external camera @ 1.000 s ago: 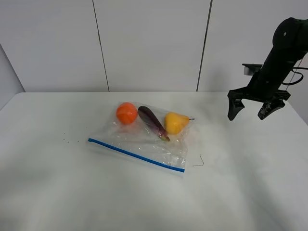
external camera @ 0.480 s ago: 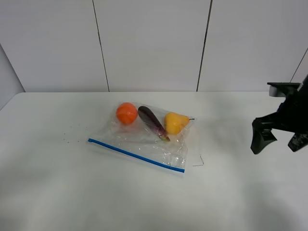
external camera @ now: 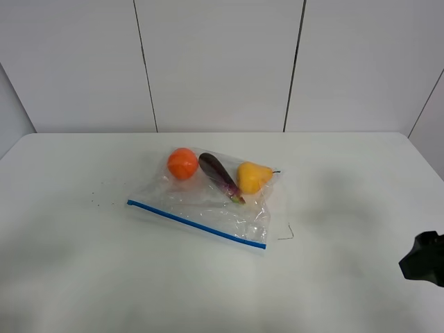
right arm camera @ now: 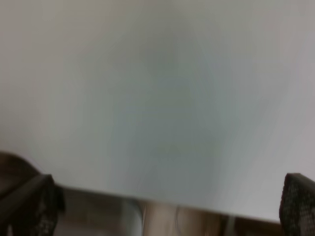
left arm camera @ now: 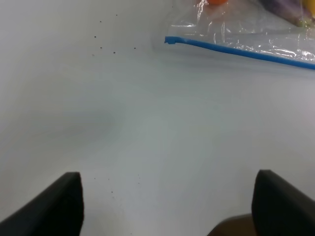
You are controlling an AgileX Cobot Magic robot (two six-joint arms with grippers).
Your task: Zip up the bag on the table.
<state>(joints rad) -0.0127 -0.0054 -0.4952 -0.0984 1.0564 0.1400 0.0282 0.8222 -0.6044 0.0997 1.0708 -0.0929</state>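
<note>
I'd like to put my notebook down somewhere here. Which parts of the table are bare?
The table is bare on the left of the bag, apart from a few dark specks, and along the whole near edge below the blue zipper. To the right, a small dark thread lies close by, and the right tool is moving above the table.

The bag [external camera: 208, 201] was clear, crinkly, glossy plastic with a smooth blue zipper strip [external camera: 196, 223]. The worktop [external camera: 83, 270] looked matt, smooth white. The left claw [left arm camera: 167, 206] appeared matt black.
</note>
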